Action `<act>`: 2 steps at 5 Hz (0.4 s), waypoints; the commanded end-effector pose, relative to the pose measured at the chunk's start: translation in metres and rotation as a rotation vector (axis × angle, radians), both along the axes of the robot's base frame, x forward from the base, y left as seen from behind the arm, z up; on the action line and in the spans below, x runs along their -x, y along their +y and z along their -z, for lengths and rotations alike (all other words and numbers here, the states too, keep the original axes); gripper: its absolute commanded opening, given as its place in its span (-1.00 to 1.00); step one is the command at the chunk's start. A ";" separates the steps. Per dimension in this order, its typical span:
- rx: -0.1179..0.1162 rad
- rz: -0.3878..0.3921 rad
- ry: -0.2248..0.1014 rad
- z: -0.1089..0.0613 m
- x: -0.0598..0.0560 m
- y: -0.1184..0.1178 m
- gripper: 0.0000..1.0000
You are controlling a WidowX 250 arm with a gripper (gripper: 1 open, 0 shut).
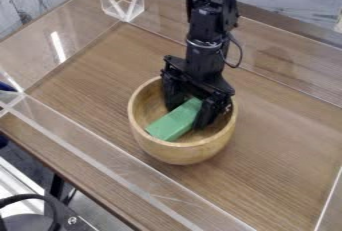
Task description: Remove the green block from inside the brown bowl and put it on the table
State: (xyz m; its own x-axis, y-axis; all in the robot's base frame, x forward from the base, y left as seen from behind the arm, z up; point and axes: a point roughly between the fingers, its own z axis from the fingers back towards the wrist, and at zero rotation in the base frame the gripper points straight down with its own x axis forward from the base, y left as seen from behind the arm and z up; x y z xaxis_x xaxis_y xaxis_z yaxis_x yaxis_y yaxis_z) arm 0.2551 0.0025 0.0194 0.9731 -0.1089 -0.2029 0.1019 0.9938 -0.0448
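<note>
- 1 brn bowl
- 1 grn block, in bowl
- 1 blk robot arm w/ 1 gripper
- 1 brn table
- 1 clr triangular pc, far side

Open tool over green block inside brown bowl.

I can't read any text, label, brand, number or sign on anything in my camera view.
</note>
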 end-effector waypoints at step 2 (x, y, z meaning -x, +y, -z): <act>0.009 0.025 0.069 0.018 0.006 0.004 1.00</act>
State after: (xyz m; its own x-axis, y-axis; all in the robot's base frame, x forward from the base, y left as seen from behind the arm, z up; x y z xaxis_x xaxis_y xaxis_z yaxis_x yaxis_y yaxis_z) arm 0.2550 0.0029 0.0193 0.9700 -0.1108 -0.2166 0.1036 0.9936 -0.0445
